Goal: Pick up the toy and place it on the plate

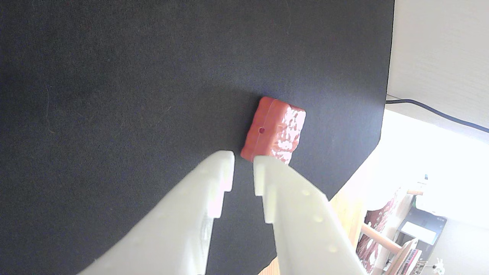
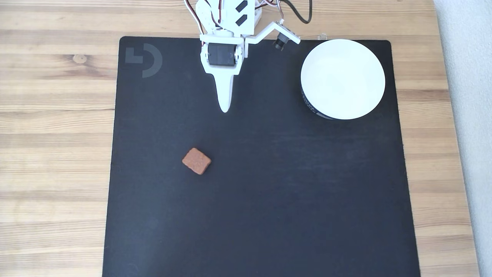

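The toy (image 2: 196,161), a small reddish-brown speckled block, lies on the black mat left of centre in the fixed view. In the wrist view the toy (image 1: 275,130) sits just past the white fingertips, slightly to their right. My gripper (image 2: 225,109) hangs over the mat's upper middle, well above the toy in the picture and apart from it. Its jaws are nearly together with nothing between them, as the gripper (image 1: 243,160) shows in the wrist view. The plate (image 2: 342,80), a round white dish with a dark outer band, stands empty at the mat's top right corner.
A black mat (image 2: 269,211) covers most of the wooden table (image 2: 57,154). The arm's base and wiring (image 2: 230,15) sit at the top edge. In the wrist view the mat's edge, a dark cable (image 1: 439,112) and room furniture show at the right.
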You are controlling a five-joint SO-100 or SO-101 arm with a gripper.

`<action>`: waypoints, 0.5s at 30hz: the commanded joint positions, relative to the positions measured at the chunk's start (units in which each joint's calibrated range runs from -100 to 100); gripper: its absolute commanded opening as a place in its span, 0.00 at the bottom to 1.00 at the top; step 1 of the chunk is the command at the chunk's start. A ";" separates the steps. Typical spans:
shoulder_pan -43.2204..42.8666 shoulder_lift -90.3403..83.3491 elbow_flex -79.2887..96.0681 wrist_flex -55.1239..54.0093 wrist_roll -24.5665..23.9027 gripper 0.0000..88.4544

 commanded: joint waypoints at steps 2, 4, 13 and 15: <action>-0.07 -0.50 0.69 -0.22 0.25 0.03; -0.07 -0.50 0.69 -0.22 0.25 0.03; -0.16 -0.50 0.69 -0.14 0.10 0.03; -0.16 -0.50 0.69 -0.14 0.10 0.03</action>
